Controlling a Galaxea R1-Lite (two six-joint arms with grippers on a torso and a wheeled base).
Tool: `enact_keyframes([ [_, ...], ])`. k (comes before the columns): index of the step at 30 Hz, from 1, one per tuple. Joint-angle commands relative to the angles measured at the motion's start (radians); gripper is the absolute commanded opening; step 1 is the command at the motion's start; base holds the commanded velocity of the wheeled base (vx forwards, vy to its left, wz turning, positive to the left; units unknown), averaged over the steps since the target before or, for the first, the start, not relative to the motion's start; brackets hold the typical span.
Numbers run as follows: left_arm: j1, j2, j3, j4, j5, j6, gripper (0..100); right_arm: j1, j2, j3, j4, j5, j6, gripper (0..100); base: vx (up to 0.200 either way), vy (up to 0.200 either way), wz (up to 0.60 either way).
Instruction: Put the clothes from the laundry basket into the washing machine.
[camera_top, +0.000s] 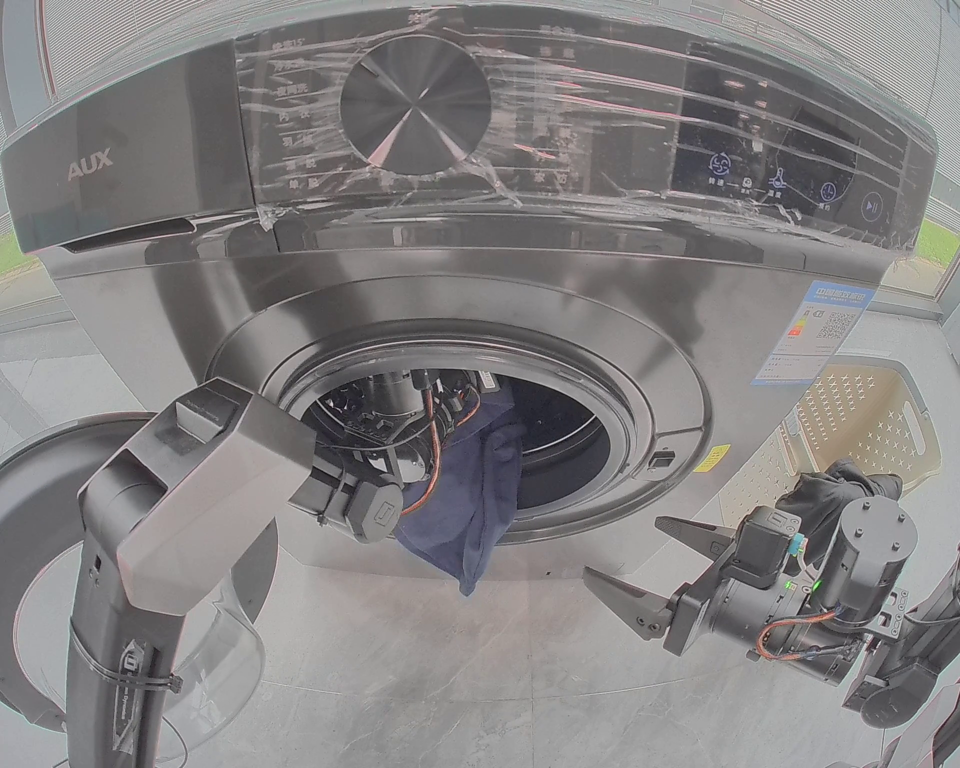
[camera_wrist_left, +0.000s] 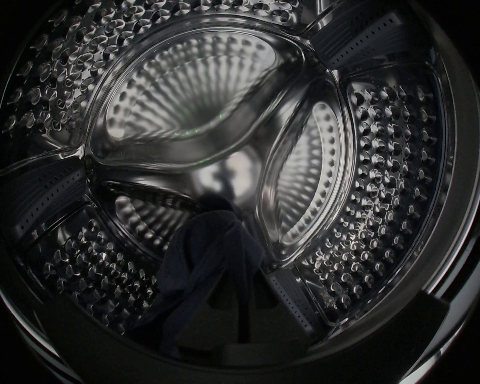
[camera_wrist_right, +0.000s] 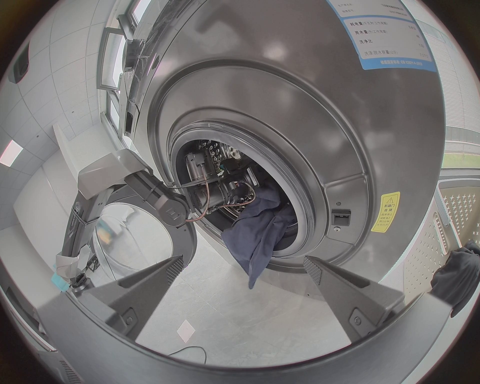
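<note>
Navy garment (camera_top: 468, 500): draped over the lower lip of the washing machine (camera_top: 600, 300) opening, one part inside the drum (camera_wrist_left: 200, 100), the rest hanging down the front panel with its tip just above the floor (camera_top: 450, 680). From the left wrist view, the inner part of the cloth hangs dark at the left gripper's fingertips inside the drum.

Left arm (camera_top: 200, 470) reaches in through the opening. Left gripper (camera_top: 400, 392) is inside the drum mouth, just beside the garment's upper edge. It is pressed together; cannot tell whether it grips the cloth.

Right gripper (camera_top: 623, 548): spread wide, holding nothing, low in front of the machine, to the right of the opening, apart from the garment.

Laundry basket (camera_top: 870, 410): pale, perforated, beside the machine on the right. A dark garment (camera_top: 830, 495) hangs over its near rim, just behind the right arm.

Machine door (camera_top: 40, 520): swung open to the left, behind the left arm.
</note>
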Motion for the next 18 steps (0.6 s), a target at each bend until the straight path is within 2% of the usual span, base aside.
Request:
enact_keyframes([
  [1,-0.002,0.063,-0.065,-0.014,0.001,0.001,0,0.0,0.0,0.001,0.0,0.0,0.0,100,0.0,0.0,0.0],
  [4,-0.002,0.059,-0.043,-0.012,0.001,0.001,0,0.0,0.0,0.0,0.0,0.0,0.0,100,0.0,0.0,0.0],
  [5,-0.002,0.054,-0.026,-0.009,0.001,0.001,100,0.0,0.0,0.0,0.0,0.0,0.0,100,0.0,0.0,0.0],
  [8,-0.003,0.048,-0.006,-0.001,0.001,-0.001,100,0.0,0.0,0.0,0.0,0.0,0.0,100,0.0,0.0,0.0],
  [10,-0.012,-0.016,0.112,0.028,0.001,0.009,100,0.0,0.0,0.001,0.0,0.0,0.0,100,0.0,0.0,0.0],
  [16,-0.026,-0.104,0.282,0.137,-0.001,0.075,100,0.0,0.0,0.001,0.0,0.0,0.0,100,0.0,0.0,0.0],
  [17,-0.026,-0.105,0.287,0.14,-0.001,0.076,100,0.0,0.002,0.001,0.0,0.0,0.0,100,0.0,0.0,0.0],
  [18,-0.026,-0.124,0.331,0.177,-0.001,0.098,100,0.0,0.0,0.001,0.0,0.0,0.0,100,0.0,0.0,0.0],
])
